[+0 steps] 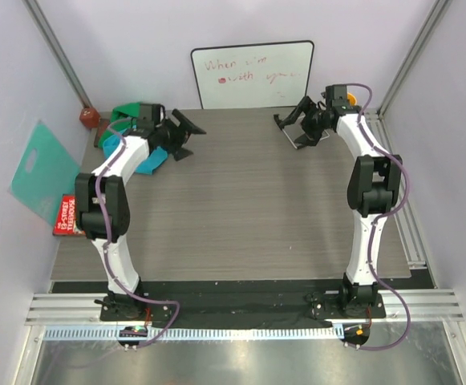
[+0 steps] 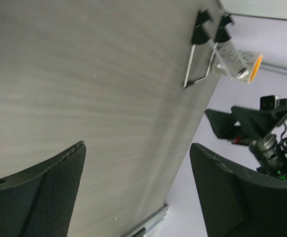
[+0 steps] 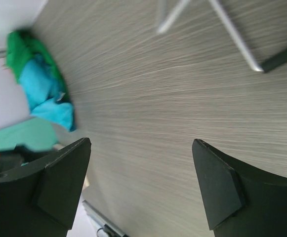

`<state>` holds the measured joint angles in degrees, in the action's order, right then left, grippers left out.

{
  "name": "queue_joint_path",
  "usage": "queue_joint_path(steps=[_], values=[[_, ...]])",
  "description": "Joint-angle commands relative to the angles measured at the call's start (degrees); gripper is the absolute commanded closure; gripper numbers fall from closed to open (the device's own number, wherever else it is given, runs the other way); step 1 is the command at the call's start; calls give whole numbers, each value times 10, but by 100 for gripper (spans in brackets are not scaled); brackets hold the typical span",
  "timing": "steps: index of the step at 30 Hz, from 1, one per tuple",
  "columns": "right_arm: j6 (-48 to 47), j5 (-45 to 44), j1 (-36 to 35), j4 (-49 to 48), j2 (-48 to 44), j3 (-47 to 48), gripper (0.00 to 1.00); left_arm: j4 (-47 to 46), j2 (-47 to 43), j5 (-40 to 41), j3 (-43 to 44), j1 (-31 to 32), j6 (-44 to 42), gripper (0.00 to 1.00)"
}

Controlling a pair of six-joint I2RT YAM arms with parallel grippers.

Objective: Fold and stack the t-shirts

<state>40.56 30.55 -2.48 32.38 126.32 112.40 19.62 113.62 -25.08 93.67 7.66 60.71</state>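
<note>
Grey tabletop; left claw spread, empty, below the whiteboard, at its left edge; right claw likewise, below its right edge; t-shirts crumpled together, left of the whiteboard; folding seems not yet started; next, the left claw should reach that heap and pinch one shirt free.

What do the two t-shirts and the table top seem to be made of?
Blue t-shirt and green t-shirt: likely soft matte cloth, lying crumpled in folds. Table top: grey wood-grain surface, probably laminate, with fine streaks and a dull sheen.
</note>
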Motion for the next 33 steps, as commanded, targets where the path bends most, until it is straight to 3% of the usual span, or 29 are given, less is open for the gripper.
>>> queue_joint_path(steps=[1,4,11,17,26,33], values=[[-48,-83,5,85,14,59,6,-13,-69,-24,-85,-30,1,15],[-75,-128,6,127,39,114,5,20,-74,-18,-85,-37,-22,16],[-55,-164,6,126,82,159,10,39,-81,-30,-101,-39,-23,15],[45,-212,-11,100,112,153,12,59,-69,-42,-98,-41,-27,15],[167,-240,-69,-50,116,148,16,82,-73,-45,-101,-45,-52,15],[210,-303,-74,-58,94,143,14,123,-70,-47,-95,-65,-74,15]])
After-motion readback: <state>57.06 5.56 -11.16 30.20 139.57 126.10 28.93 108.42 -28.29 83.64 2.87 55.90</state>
